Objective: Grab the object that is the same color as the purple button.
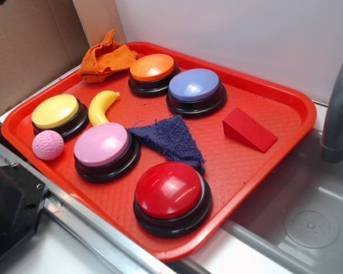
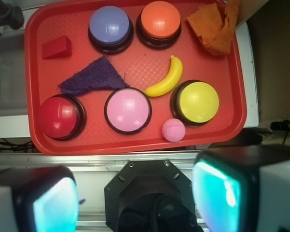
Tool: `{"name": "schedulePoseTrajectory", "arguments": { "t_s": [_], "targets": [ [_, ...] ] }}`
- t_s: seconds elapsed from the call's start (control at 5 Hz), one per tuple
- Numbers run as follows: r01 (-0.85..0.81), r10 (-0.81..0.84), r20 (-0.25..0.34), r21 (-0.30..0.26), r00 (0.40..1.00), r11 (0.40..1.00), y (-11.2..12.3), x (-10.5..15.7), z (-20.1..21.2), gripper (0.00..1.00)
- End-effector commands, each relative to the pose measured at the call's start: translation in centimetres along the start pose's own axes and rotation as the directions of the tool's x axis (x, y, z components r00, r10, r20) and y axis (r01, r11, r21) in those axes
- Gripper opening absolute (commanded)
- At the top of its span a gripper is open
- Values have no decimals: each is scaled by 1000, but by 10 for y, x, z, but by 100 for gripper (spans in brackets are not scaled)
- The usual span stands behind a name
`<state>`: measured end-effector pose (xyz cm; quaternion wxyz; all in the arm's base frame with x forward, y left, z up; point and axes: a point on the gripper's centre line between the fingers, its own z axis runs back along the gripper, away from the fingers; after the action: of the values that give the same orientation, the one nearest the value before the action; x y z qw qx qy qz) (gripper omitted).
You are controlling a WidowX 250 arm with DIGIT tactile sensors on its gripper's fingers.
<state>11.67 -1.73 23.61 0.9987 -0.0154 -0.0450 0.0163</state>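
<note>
The dark navy-purple knitted cloth [image 1: 170, 138] lies flat on the red tray [image 1: 245, 165], between the pink-domed button [image 1: 103, 144] and the red wedge [image 1: 248, 129], its tip touching the red button [image 1: 168, 190]. The purple button [image 1: 194, 85] stands behind it. In the wrist view the cloth [image 2: 92, 77] lies below the purple button [image 2: 110, 25]. My gripper [image 2: 135, 198] is open and empty, high above the near edge of the tray. The gripper is out of the exterior view.
On the tray: orange cloth [image 1: 104, 57], orange button [image 1: 152, 67], yellow button [image 1: 56, 111], banana [image 1: 101, 106], pink ball [image 1: 48, 145]. A sink basin [image 1: 308, 222] and grey faucet [image 1: 337, 108] are on the right, and cardboard [image 1: 28, 40] stands behind left.
</note>
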Motion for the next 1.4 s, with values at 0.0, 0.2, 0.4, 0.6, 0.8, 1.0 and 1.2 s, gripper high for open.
{"name": "schedulePoseTrajectory", "arguments": {
  "t_s": [0.0, 0.2, 0.4, 0.6, 0.8, 1.0, 1.2],
  "targets": [
    [0, 0, 0, 0, 1000, 1000, 0, 0, 0, 100],
    [-50, 50, -9, -46, 999, 998, -6, 9, -8, 100],
    [-249, 250, 14, -59, 968, 967, -18, 31, -34, 100],
    [-422, 425, 30, -59, 905, 904, -29, 51, -58, 100],
    [-622, 624, 49, -51, 780, 782, -42, 76, -89, 100],
    [-730, 735, 45, -94, 676, 677, -55, 94, -121, 100],
    [-764, 769, 13, -107, 639, 637, -72, 106, -156, 100]
  ]
}}
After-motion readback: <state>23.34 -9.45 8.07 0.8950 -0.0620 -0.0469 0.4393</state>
